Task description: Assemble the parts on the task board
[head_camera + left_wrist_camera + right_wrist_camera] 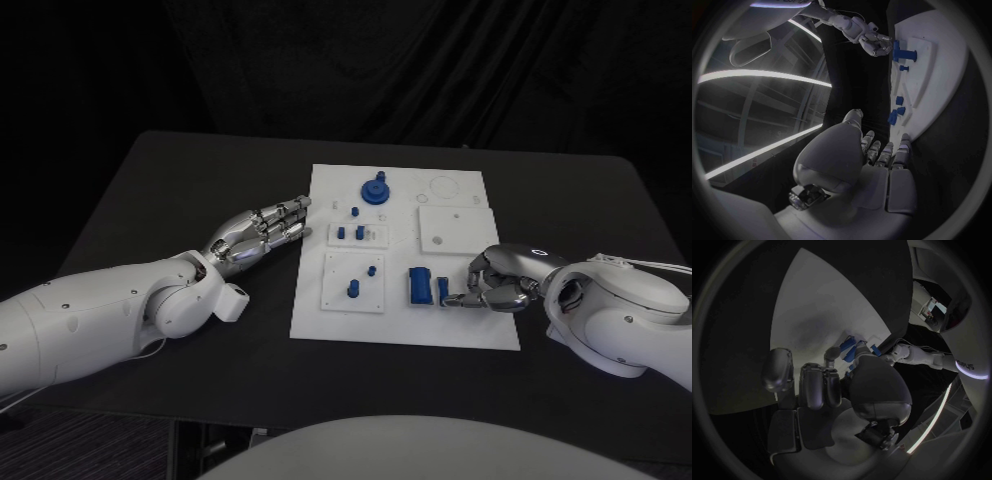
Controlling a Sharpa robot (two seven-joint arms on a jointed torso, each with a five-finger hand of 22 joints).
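The white task board lies in the middle of the black table. A round blue part stands at its far end, and small blue parts sit below it. Two blue pegs stand in the near-left inset plate. A blue block and a slim blue piece stand near the right hand. My right hand is above the board's near right part, fingers curled. My left hand hovers at the board's left edge, fingers stretched out and holding nothing.
A square white inset plate and round recesses take up the board's far right. Bare black table lies around the board on all sides. The left wrist view shows the right hand beside the blue block.
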